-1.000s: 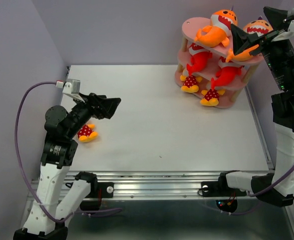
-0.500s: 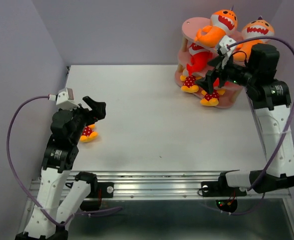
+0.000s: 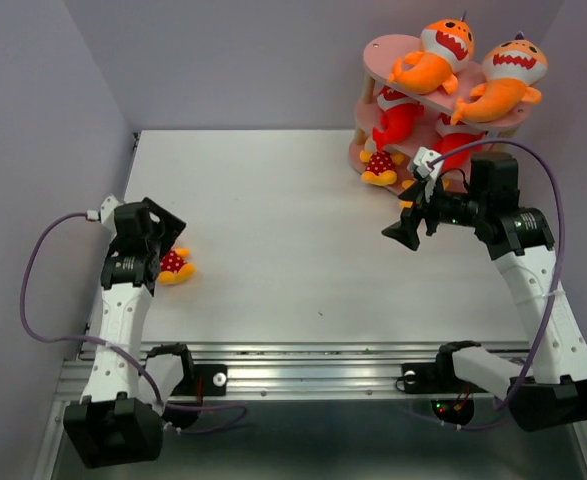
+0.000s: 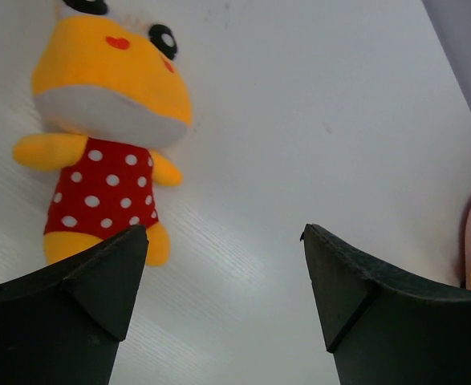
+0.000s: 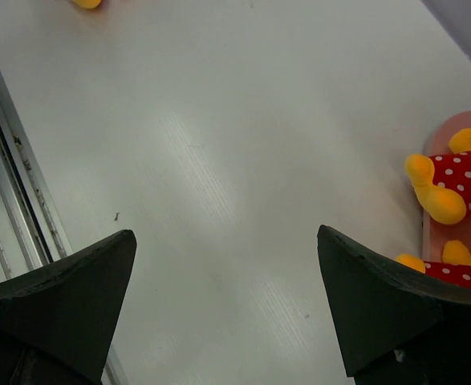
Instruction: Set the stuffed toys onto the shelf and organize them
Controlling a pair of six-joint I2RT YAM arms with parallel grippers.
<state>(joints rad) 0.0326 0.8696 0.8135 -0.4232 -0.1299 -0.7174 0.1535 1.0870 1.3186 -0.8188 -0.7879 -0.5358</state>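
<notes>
Right pincer withdrawn from shelf; left pincer lowered over lone toy.

From above the near edge, the top camera takes in the whole tabletop. The left wrist camera hangs close over the dotted toy, upper left; the right wrist camera, higher, shares the shelf at its right edge.

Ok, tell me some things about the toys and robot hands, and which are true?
Two orange plush sharks sit on the top board of the pink three-tier shelf. True.
The left gripper is squeezing the small yellow plush figure in the red dotted dress. False: its jaws are open and the figure lies on the white table.
The right gripper holds nothing. True.
Every toy is on the shelf. False: that yellow figure is on the table.
</notes>
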